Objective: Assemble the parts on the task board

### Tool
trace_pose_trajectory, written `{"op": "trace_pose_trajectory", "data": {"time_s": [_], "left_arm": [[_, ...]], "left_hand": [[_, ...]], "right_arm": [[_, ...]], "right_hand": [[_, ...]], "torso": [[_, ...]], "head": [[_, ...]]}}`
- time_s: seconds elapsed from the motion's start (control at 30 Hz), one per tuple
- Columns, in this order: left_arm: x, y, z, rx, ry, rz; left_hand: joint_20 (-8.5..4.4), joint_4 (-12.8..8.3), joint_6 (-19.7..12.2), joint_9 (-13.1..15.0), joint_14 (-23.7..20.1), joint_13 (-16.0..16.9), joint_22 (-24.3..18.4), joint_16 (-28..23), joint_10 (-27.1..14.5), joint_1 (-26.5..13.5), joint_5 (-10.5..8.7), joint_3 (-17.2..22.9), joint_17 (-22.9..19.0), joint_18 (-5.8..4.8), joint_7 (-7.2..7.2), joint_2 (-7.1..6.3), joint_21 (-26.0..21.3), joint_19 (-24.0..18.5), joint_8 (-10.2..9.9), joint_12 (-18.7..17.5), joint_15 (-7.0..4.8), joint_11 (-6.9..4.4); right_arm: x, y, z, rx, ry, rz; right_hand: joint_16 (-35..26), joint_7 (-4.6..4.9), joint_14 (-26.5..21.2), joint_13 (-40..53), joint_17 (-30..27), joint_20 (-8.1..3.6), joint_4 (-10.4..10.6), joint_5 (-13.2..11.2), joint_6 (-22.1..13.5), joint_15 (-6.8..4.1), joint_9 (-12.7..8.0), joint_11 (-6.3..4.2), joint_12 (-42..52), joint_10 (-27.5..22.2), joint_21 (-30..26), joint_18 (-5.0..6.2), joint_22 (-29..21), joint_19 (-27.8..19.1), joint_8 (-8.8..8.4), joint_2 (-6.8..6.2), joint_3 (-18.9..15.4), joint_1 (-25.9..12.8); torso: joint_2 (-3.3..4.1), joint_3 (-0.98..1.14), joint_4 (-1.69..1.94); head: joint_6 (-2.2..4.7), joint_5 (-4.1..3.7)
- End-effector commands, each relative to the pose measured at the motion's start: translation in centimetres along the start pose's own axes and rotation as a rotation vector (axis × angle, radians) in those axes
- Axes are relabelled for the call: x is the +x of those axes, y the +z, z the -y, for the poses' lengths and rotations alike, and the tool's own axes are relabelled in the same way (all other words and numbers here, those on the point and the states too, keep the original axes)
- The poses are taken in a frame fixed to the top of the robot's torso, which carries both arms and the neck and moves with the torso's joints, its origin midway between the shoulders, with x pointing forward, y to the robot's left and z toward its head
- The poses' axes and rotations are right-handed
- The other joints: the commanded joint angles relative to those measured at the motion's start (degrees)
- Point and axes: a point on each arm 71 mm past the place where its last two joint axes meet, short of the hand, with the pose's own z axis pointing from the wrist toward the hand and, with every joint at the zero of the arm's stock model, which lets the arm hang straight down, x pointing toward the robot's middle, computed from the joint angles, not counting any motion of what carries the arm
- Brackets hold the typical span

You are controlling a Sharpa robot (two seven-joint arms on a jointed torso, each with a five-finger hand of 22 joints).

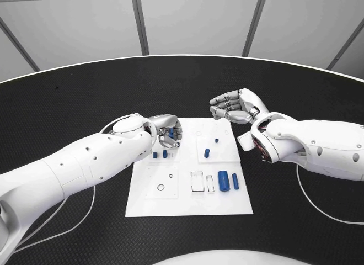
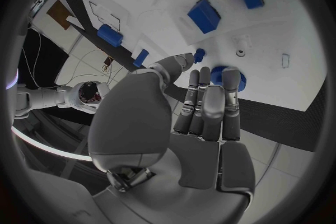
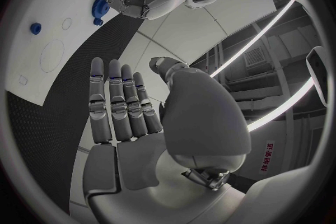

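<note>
1. While the flat white task board (image 1: 190, 204) lay mid-table, the left hand (image 1: 165, 134) at its eleven o'clock corner reached for a round blue part (image 2: 227, 77).
2. The right hand (image 1: 237, 106), fingers curled inward on nothing, hovered at one o'clock.
3. Smooth blue cylinders (image 1: 223, 180) lay at four o'clock.

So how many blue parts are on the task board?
8 blue parts: two at the left hand's fingers, two beside that hand, two further right, two cylinders nearer the robot; others may be hidden.
</note>
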Motion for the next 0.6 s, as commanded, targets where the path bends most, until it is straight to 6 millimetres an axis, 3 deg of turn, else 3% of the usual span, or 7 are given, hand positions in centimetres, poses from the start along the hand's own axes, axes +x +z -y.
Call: {"op": "trace_pose_trajectory", "data": {"time_s": [0.03, 0.6], "left_arm": [[0.28, 0.05, -0.11, -0.006, -0.002, -0.009], [0.91, 0.4, -0.25, -0.021, -0.008, -0.018]], "left_hand": [[-0.07, -0.28, 0.32, -0.05, 0.28, -0.05, 0.05, 0.26, 0.32, 0.03, -0.36, -0.08, -0.02, -0.52, 0.04, 0.35, 0.36, 0.39, -0.35, -0.2, 0.09, 0.04], [-0.09, -0.36, 0.54, -0.11, 0.67, -0.13, 0.46, 0.57, 0.45, 0.02, -0.48, -0.1, 0.8, -0.62, 0.06, 0.39, 0.66, 0.73, -0.31, -0.28, 0.1, 0.05]], "right_arm": [[0.02, -0.01, -0.01, 0.0, 0.0, -0.001], [0.15, 0.0, -0.09, -0.002, 0.002, -0.004]], "right_hand": [[-0.16, 0.38, 0.03, -0.07, -0.04, -0.1, -0.03, 0.25, 0.08, -0.04, -0.06, 0.18, 0.01, -0.33, 0.3, 0.23, -0.08, 0.34, -0.27, 0.24, 0.42, 0.46], [-0.16, 0.38, 0.03, -0.07, -0.04, -0.1, -0.03, 0.25, 0.08, -0.04, -0.06, 0.18, 0.01, -0.33, 0.3, 0.23, -0.08, 0.34, -0.27, 0.24, 0.42, 0.46]], "torso": [[0.01, -0.02, 0.01], [-0.05, -0.04, 0.08]], "head": [[-0.22, -0.11], [-0.7, -0.31]]}}
